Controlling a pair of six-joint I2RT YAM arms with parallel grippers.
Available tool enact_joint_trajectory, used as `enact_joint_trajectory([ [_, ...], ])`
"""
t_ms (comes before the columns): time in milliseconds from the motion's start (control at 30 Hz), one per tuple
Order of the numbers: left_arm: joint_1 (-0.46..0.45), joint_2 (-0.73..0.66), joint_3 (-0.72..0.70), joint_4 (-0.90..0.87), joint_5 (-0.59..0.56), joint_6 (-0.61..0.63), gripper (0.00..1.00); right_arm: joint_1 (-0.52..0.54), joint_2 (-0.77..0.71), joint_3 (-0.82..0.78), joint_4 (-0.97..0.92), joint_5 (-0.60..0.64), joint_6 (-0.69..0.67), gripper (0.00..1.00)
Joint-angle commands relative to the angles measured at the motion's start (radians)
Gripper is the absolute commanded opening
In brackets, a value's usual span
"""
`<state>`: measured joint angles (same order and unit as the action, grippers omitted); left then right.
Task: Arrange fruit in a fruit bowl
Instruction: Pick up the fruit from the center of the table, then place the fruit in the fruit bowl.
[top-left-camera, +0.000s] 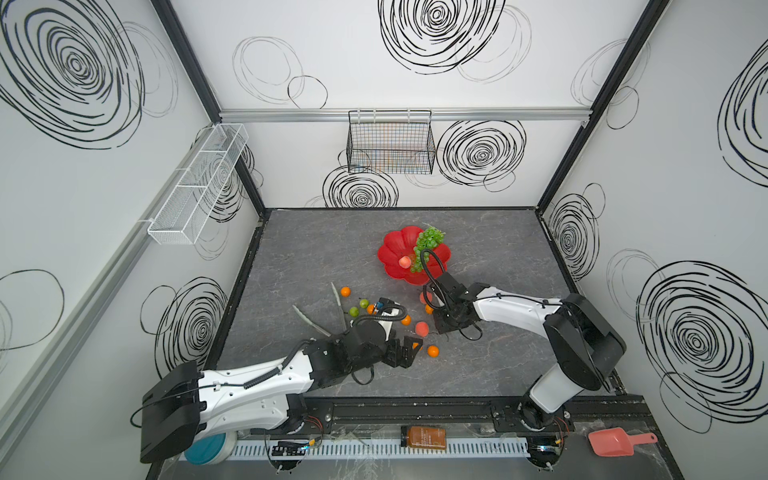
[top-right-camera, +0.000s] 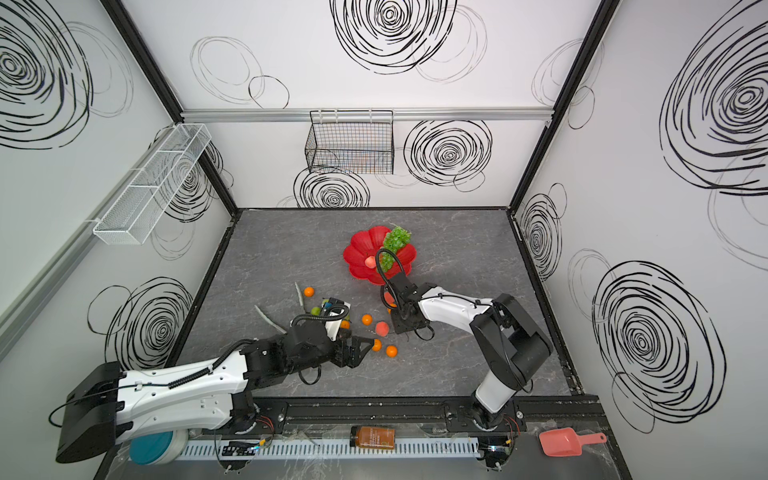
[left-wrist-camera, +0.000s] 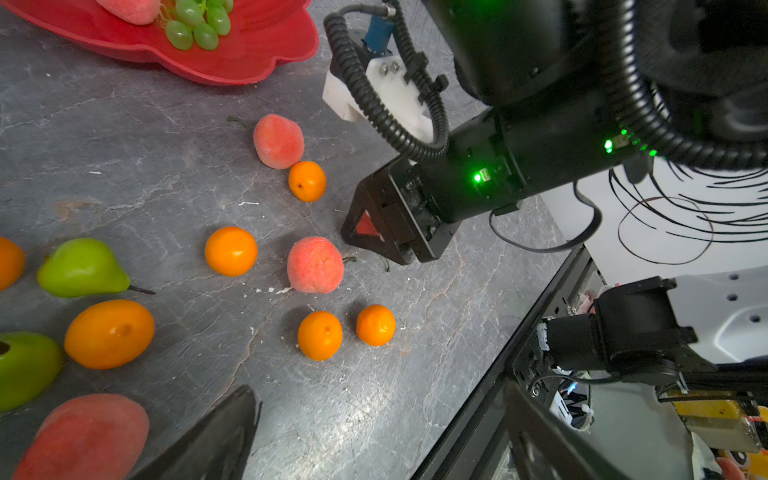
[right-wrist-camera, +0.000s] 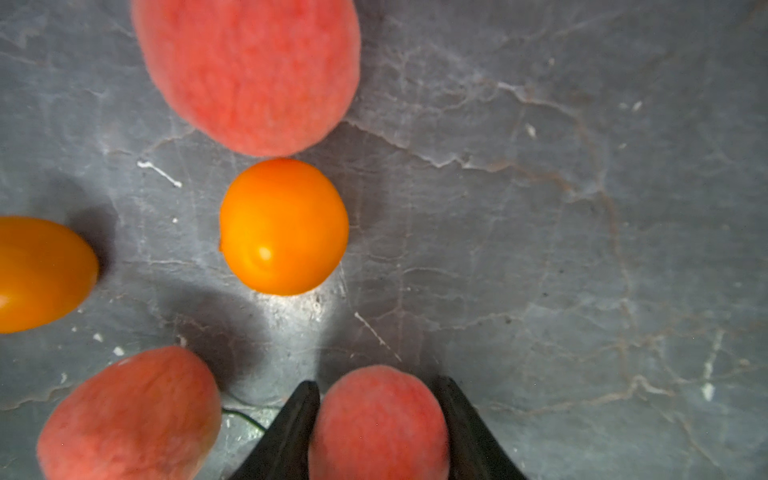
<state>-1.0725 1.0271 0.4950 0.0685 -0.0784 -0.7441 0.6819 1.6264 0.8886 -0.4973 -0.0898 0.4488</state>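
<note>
two things sit in the red bowl (top-left-camera: 390, 249), centre of frame: the grapes (top-left-camera: 428, 241) and a peach (top-left-camera: 404, 261). the rest lie loose on the table (top-left-camera: 498, 353) below. my right pincer (right-wrist-camera: 377, 382) is clamped on a second peach (right-wrist-camera: 380, 428); left pincer (top-left-camera: 411, 351) apart.

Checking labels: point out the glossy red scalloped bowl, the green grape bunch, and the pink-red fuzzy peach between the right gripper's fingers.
Glossy red scalloped bowl (top-left-camera: 390, 249): in a top view, bare inner wall.
Green grape bunch (top-left-camera: 429, 240): in a top view, cluster's middle.
Pink-red fuzzy peach (right-wrist-camera: 380, 419): right wrist view, its middle.
</note>
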Motion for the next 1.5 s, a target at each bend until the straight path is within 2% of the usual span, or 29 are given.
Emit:
enact_joint_trajectory([
  [0,-0.003,-0.006,0.019,0.019,-0.008,0.004,0.96,0.006,-0.045,0.005,-0.038,0.009,0.003,0.45],
  [400,0.056,-0.030,0.031,0.024,0.026,0.009,0.96,-0.003,-0.112,0.061,-0.092,0.010,-0.009,0.43],
  [667,0.175,-0.050,0.037,0.030,0.106,0.027,0.96,-0.035,-0.137,0.118,-0.104,0.003,-0.020,0.43],
  [867,0.307,-0.021,0.086,0.010,0.158,0.049,0.96,-0.073,-0.102,0.219,-0.104,-0.002,-0.043,0.42],
  [1100,0.442,0.048,0.152,0.008,0.210,0.081,0.96,-0.117,0.014,0.390,-0.080,-0.031,-0.078,0.43],
  [1467,0.626,0.178,0.233,0.066,0.286,0.101,0.96,-0.132,0.326,0.743,-0.095,-0.018,-0.124,0.43],
])
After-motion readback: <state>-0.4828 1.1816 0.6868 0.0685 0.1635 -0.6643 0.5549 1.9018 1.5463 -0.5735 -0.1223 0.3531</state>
